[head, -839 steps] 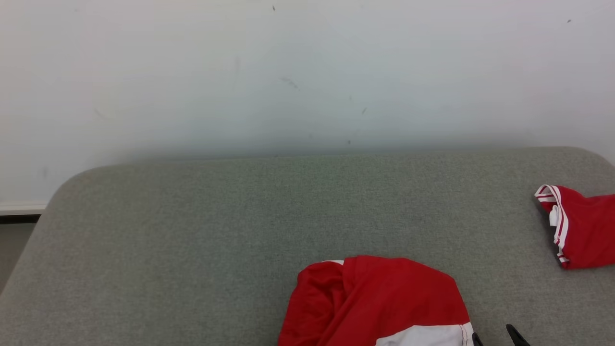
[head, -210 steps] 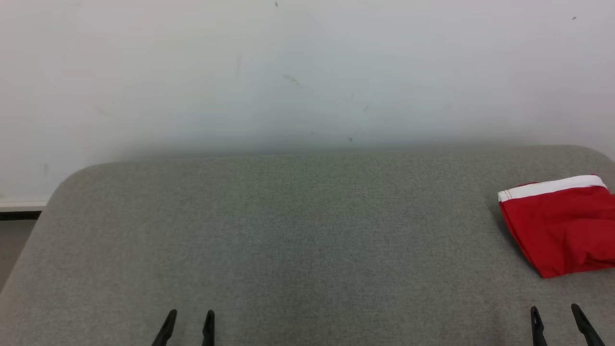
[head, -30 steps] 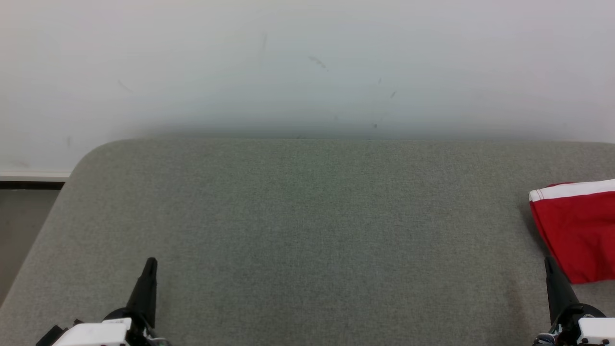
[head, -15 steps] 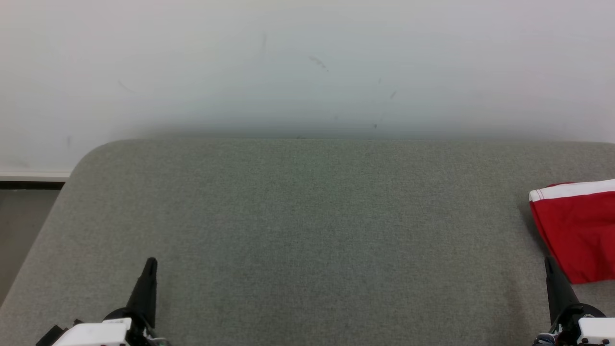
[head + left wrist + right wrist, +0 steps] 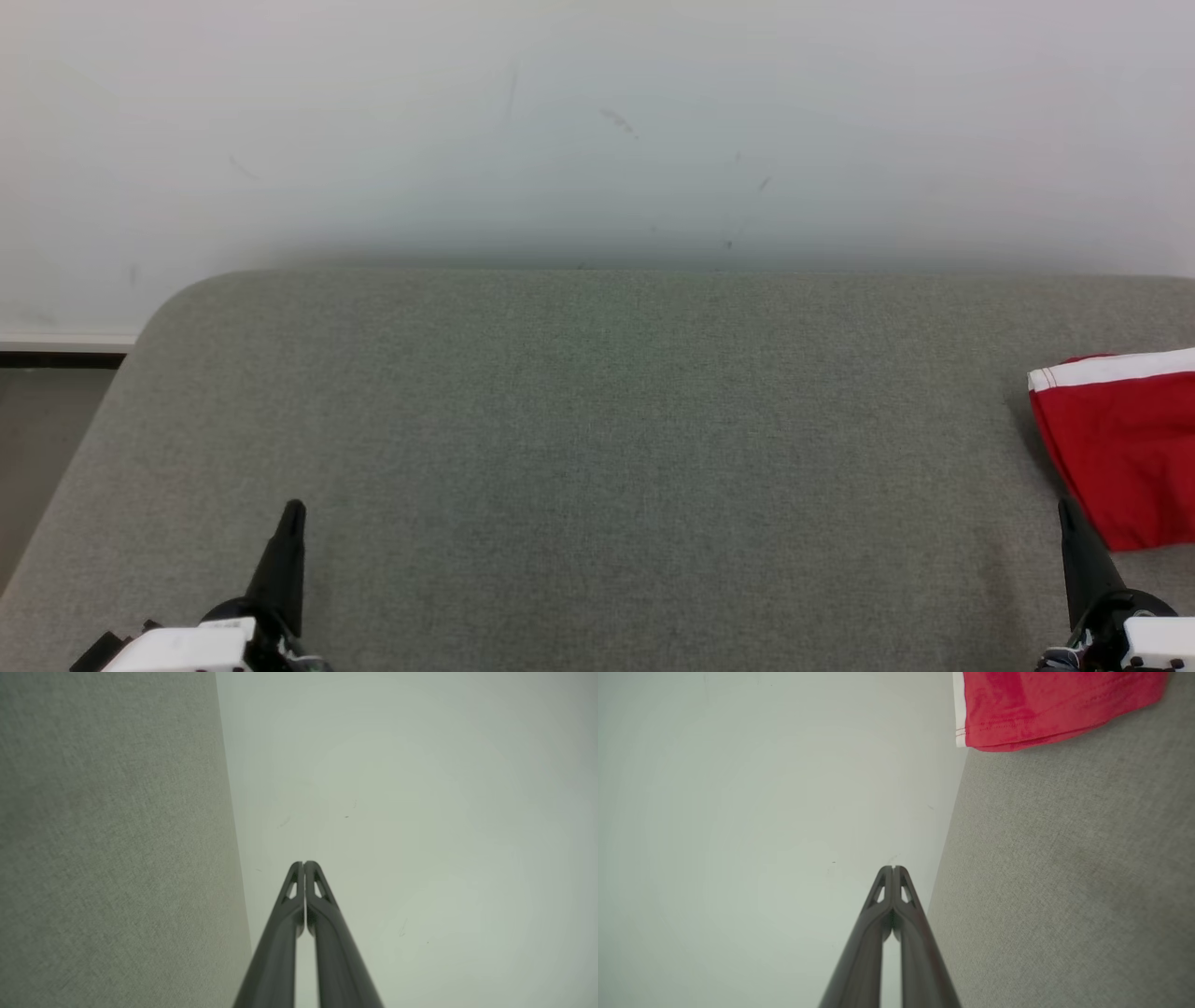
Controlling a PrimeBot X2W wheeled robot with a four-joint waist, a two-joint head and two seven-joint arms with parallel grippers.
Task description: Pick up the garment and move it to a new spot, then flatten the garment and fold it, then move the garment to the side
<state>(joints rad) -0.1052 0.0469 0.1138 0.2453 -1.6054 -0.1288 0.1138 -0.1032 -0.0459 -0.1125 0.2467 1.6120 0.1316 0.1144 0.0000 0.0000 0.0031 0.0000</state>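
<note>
One red garment [image 5: 1125,448], white-banded edge toward the wall [image 5: 597,121]

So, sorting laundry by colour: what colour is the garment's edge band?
White band on a red garment; clearest in the head view.

I'm seeing open cushion [image 5: 597,448] stretching ahead. Garment [image 5: 1120,457] is lying just beyond my right gripper [image 5: 1067,511]; wall [image 5: 597,121] is closing the far edge.

I see the folded red garment [image 5: 1125,448] at the grey cushion's [image 5: 597,439] right edge. My left gripper [image 5: 292,511] and right gripper [image 5: 1065,510] sit low, fingers pressed together.
</note>
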